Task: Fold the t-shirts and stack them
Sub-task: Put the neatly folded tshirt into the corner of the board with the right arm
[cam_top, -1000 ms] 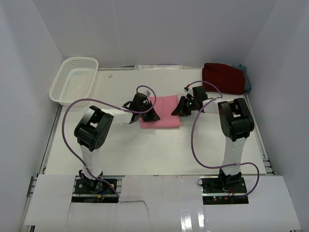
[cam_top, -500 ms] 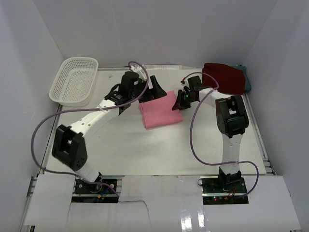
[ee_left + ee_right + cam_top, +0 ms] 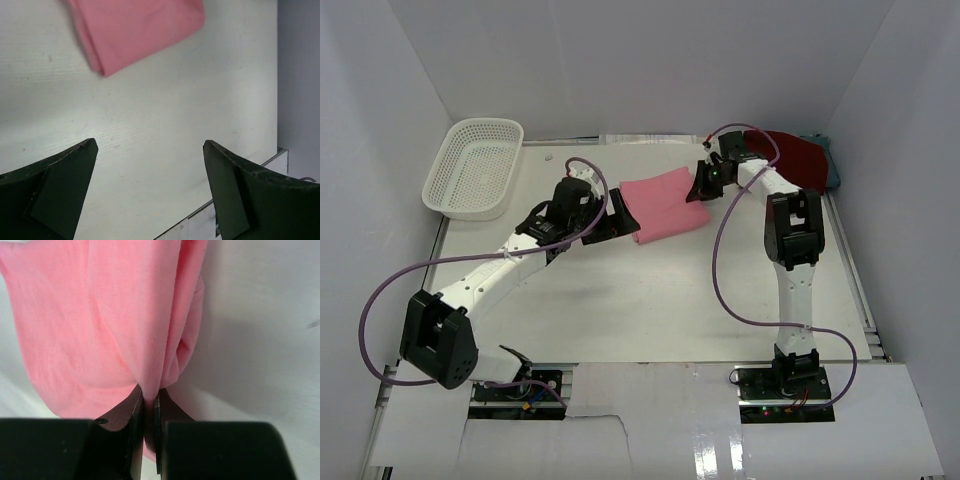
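Right hand (image 3: 149, 407) tight on pink t-shirt (image 3: 100, 315); left hand (image 3: 150, 150) agape

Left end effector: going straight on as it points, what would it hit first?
Probably the table, ahead of the left end effector; it is tilted downward, with the pink t-shirt off its line.

I can read no text, label, brand or number in any of my three views. The pink t-shirt (image 3: 665, 205) shows plain cloth with no print, on the overhead and on both wrist cameras. The white basket (image 3: 487, 123) carries no marking I can make out from here.
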### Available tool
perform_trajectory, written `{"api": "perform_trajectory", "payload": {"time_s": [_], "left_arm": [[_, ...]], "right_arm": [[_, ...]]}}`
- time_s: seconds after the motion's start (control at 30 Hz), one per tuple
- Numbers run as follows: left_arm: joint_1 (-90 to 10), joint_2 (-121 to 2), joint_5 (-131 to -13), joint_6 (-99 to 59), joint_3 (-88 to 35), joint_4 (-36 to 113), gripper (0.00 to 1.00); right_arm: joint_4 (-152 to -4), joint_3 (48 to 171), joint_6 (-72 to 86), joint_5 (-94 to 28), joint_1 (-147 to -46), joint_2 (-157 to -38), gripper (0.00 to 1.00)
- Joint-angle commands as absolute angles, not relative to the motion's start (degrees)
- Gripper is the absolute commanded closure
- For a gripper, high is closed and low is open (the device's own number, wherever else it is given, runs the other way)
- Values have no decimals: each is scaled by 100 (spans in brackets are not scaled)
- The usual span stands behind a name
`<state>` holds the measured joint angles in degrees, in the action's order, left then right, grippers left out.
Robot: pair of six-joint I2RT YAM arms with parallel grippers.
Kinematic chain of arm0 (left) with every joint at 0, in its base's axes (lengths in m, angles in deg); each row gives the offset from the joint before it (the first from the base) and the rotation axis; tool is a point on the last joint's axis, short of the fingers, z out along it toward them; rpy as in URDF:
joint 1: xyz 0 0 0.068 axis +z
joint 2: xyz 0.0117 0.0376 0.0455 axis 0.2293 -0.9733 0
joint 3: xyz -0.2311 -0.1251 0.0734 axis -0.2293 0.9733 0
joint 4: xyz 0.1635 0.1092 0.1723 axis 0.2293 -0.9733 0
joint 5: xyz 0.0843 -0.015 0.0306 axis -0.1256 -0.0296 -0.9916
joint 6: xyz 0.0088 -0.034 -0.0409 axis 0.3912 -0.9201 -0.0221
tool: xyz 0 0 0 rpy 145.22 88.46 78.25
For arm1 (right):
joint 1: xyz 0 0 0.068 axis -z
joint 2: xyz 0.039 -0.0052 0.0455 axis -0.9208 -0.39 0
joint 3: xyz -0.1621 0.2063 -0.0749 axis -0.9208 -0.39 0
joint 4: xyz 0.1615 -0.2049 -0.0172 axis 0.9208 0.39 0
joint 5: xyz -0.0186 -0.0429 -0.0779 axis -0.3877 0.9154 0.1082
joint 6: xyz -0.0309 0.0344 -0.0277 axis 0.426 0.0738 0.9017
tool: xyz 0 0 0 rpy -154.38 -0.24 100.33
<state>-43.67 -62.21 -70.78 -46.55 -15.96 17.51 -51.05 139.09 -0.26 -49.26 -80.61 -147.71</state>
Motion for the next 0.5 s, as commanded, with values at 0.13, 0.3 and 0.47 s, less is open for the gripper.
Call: {"api": "perform_trajectory", "payload": {"time_s": [0.13, 0.3, 0.47], "left_arm": [[-4235, -5620, -7223, -4580, -1210, 1478, 2], [-4226, -5690, -7180, -4615, -1087, 1496, 2], [-4226, -5682, -7171, -4659, -946, 1557, 2]], "right_arm": [[-4742, 15288, 339, -5285, -7487, -15271, 92], [-4786, 15791, 610, -5294, -7417, -15395, 92], [-4848, 16116, 884, -5224, -7294, -15474, 92]]}}
